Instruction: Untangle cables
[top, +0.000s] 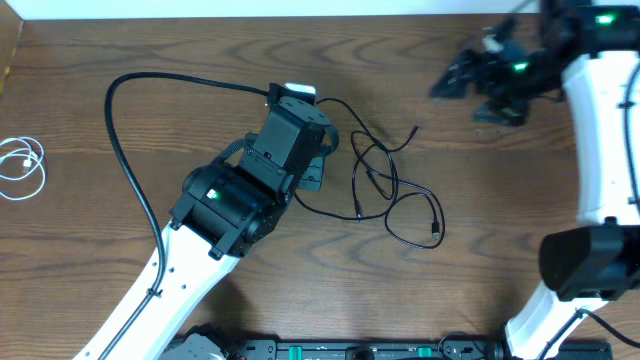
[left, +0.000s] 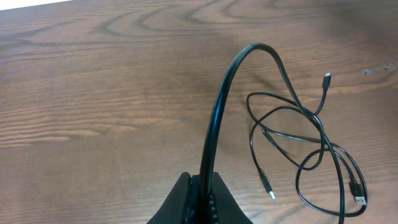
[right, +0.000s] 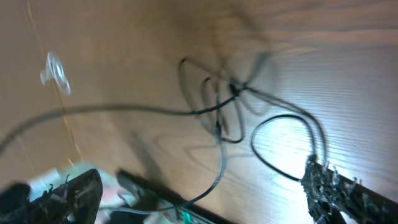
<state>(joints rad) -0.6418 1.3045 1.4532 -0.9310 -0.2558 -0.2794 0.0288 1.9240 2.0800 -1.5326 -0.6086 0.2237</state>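
Note:
Thin black cables (top: 385, 175) lie in loose, crossing loops on the wooden table just right of centre, with small plug ends showing (left: 267, 186). One black cable rises from the loops in an arch and runs down into my left gripper (left: 200, 180), which is shut on it. From overhead, that gripper (top: 318, 160) sits at the left side of the loops. A white cable (top: 22, 165) lies coiled at the far left edge. My right gripper (top: 470, 75) hovers at the back right, blurred and open, apart from the cables. In its own view the loops (right: 224, 99) lie ahead of its wide, empty fingers (right: 329, 186).
A thicker black wire (top: 120, 140) arcs from the left arm over the left part of the table. The right arm's white link and dark base (top: 590, 260) stand at the right edge. A black rail (top: 350, 350) runs along the front edge.

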